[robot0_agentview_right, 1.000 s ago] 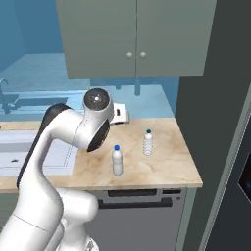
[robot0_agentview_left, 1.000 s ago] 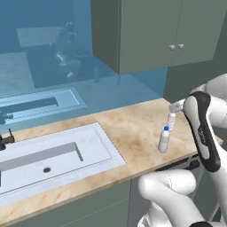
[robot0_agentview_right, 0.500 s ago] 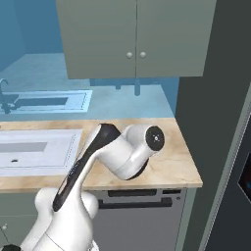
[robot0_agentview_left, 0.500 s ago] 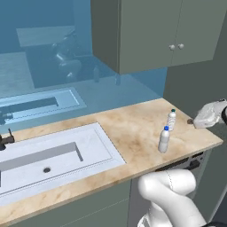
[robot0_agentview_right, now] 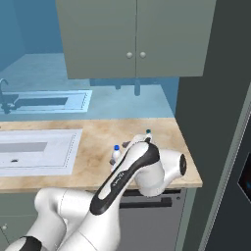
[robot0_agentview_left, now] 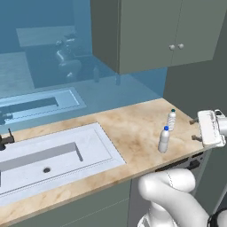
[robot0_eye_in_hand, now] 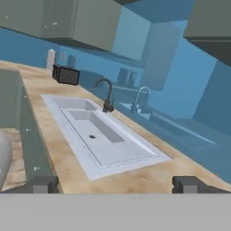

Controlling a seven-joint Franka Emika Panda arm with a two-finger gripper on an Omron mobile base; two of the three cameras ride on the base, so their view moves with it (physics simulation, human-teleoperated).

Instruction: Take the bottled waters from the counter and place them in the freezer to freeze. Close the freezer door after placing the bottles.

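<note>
Left base view: two bottled waters stand upright on the beige counter at centre right of the frame, the nearer bottle just beside and below the farther bottle, the nearer with a blue cap and the farther with a dark green one. The white sink occupies the lower left, and grey-green wall cabinets fill the upper right. The gripper sits at the right edge, just right of the bottles and apart from them, its two dark fingers pointing left and spread wide with nothing between them.

Right base view: both bottles appear at centre frame, partly hidden behind the white arm. The dark slate-grey freezer rises along the right side, with its freezer door at the lower right edge.

Hand view: the sink with a dark faucet runs across the middle of the frame, and a dark mesh basket stands at upper left; the fingertips sit far apart at the bottom corners.
</note>
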